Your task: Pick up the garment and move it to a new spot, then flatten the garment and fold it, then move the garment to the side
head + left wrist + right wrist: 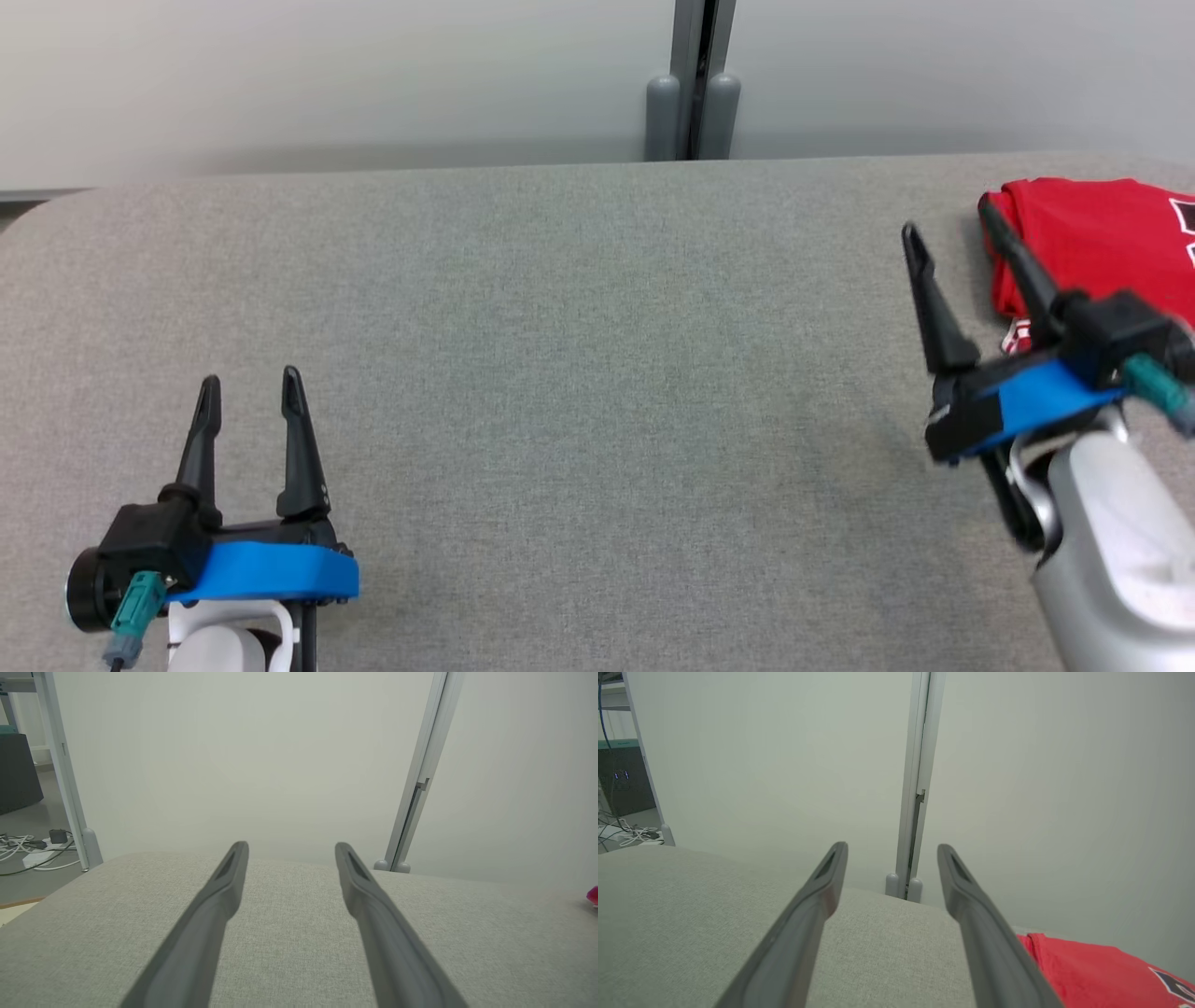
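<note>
The red garment (1106, 238) lies at the far right of the grey padded table (579, 373), near the back edge. From here it looks like a compact, squared-off bundle with a clean left edge, partly cut off by the view. I would judge it folded and set aside, though I cannot rule out that it is only waiting to be picked up. The right gripper (948, 217) hovers just beside that left edge with its fingers spread wide and nothing between them. In the right wrist view the cloth sits outside the right-hand finger, not in the gap, and I cannot tell whether that finger touches the fabric. If the job is finished, the careful move is to lift the arm straight up and away first, so a fingertip does not drag the top layer and spoil the fold. If a grasp is meant, the gripper should shift right so the edge falls between the jaws. The left gripper (251, 376) rests well apart at the near left, also wide and empty.
</note>
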